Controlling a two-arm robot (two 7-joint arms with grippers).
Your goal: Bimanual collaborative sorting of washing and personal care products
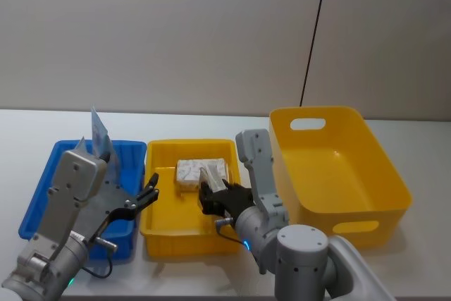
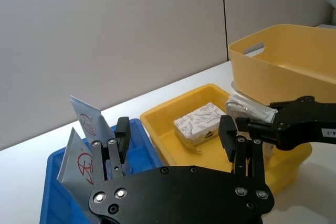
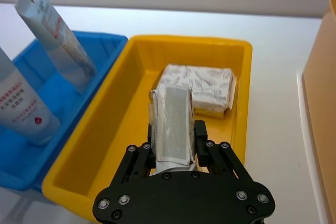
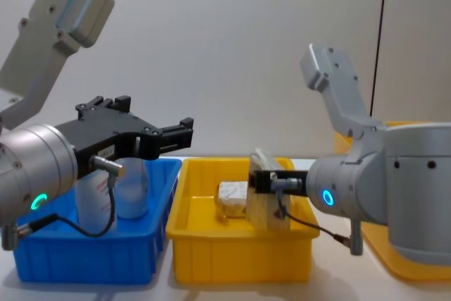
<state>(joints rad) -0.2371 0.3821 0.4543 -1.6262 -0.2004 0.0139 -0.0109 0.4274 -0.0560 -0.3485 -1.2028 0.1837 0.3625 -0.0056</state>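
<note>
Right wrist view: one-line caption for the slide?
Right gripper shut on a silvery crinkled pouch above the yellow tray holding a wrapped bar; two whitish tubes in the blue tray.

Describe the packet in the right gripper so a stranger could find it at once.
Find the yellow tray between the blue tray and the big yellow basket. There the right gripper is shut on a narrow silvery packet. Unlike the patterned brick-shaped bar lying on the tray floor, it is plain grey and narrower.

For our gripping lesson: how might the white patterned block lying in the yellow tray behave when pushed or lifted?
The block rests on a flat face in the yellow tray, so it would probably slide, not roll. Its squared edges suggest stiffness.
</note>
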